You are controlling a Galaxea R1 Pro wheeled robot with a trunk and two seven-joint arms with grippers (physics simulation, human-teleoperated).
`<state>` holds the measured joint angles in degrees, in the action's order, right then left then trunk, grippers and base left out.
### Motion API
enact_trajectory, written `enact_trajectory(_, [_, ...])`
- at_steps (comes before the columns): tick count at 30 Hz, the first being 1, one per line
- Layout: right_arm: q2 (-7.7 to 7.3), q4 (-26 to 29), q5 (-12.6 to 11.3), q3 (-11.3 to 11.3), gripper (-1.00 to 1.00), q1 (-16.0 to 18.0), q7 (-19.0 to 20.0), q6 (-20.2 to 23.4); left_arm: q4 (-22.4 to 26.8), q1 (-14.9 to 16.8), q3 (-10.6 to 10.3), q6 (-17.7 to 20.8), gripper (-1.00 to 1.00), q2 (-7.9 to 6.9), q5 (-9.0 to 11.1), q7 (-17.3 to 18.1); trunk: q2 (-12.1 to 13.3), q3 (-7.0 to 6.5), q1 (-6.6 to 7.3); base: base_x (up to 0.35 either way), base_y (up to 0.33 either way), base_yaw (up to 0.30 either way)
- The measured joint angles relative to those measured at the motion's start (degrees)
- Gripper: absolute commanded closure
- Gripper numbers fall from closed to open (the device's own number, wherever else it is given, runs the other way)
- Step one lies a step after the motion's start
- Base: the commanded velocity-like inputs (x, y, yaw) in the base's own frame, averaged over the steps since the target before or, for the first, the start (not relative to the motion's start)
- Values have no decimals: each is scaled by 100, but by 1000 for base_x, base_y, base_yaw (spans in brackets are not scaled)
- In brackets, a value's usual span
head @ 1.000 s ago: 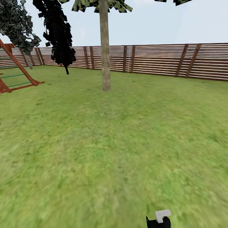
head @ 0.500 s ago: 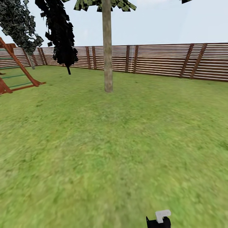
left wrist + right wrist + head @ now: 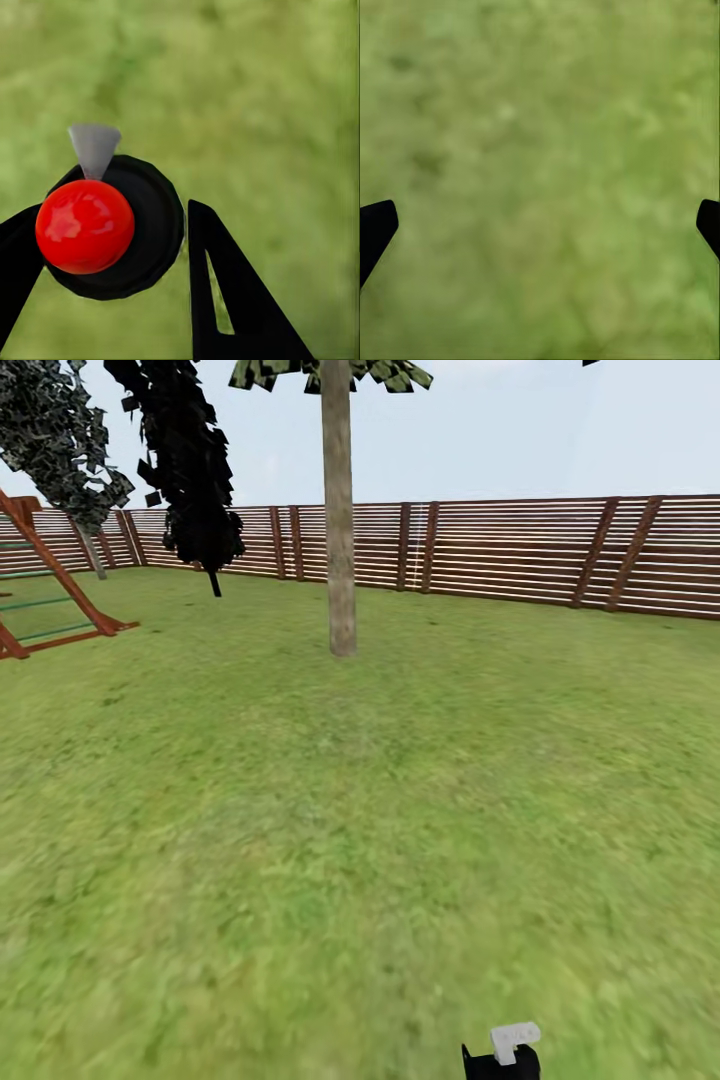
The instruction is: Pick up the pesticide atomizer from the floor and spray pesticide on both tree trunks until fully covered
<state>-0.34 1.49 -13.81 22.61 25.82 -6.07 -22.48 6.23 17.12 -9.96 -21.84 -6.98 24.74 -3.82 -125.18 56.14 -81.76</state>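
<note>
One tree stands ahead on the lawn, its pale grey-brown trunk (image 3: 340,560) bare up to a blocky green crown (image 3: 270,372) at the top edge of the head view. My left gripper (image 3: 112,225) is shut on the pesticide atomizer (image 3: 146,225), a round black body with a red ball top (image 3: 84,225) and a grey nozzle (image 3: 94,146). In the head view the atomizer (image 3: 505,1055) shows at the bottom edge, black with a pale nozzle. Over bare grass, my right gripper (image 3: 545,217) is open wide with nothing between its fingers.
A brown slat fence (image 3: 520,550) closes the far side of the lawn. A near-black conifer (image 3: 195,470) and a grey-leaved tree (image 3: 60,440) stand at the back left, beside a red wooden play frame (image 3: 55,575). Open grass (image 3: 350,810) lies between me and the trunk.
The whole head view has shifted slightly: the trunk's base now sits a little lower and further right, so the camera has moved. The atomizer keeps its place in the picture.
</note>
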Motion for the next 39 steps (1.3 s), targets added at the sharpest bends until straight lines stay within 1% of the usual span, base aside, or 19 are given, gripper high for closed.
enact_trajectory(10, [7,8,-16,0,-100,0,-5,0,2,0,0,0,100,-18,0,-7,0,0,0,340,0,3])
enact_trajectory(17, [8,8,-26,-6,-100,0,-18,-1,9,0,-1,0,100,-14,-1,-7,0,4,0,340,0,107])
enact_trajectory(39, [6,9,-18,-5,-100,0,-18,-3,2,0,-1,9,100,-25,-1,-7,0,5,0,340,0,2])
